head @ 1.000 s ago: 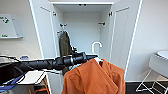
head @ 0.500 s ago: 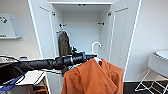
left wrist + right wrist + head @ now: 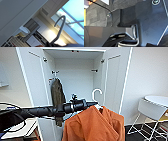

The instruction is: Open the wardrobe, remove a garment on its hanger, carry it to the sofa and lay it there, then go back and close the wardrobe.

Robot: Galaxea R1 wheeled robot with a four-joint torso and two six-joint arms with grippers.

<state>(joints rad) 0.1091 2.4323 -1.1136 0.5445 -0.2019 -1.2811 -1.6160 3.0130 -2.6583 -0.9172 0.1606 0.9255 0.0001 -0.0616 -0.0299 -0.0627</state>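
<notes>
The white wardrobe (image 3: 75,77) stands in front of me with both doors swung wide. My left arm reaches in from the left. Its gripper (image 3: 94,104) is shut on the white hanger (image 3: 97,90) just below the hook. The orange garment (image 3: 92,124) hangs from that hanger, in front of the wardrobe and outside it. An olive-brown jacket (image 3: 58,95) still hangs inside on the left wall. In the left wrist view the hanger's hook (image 3: 60,30) rises against the ceiling and windows, with a dark strip at the frame's edge.
The left door (image 3: 32,77) and the right door (image 3: 115,79) stick out toward me. A white round table (image 3: 157,100) and a white wire-legged chair (image 3: 150,110) stand at the right. Black cables lie over a pale surface (image 3: 15,130) at the lower left.
</notes>
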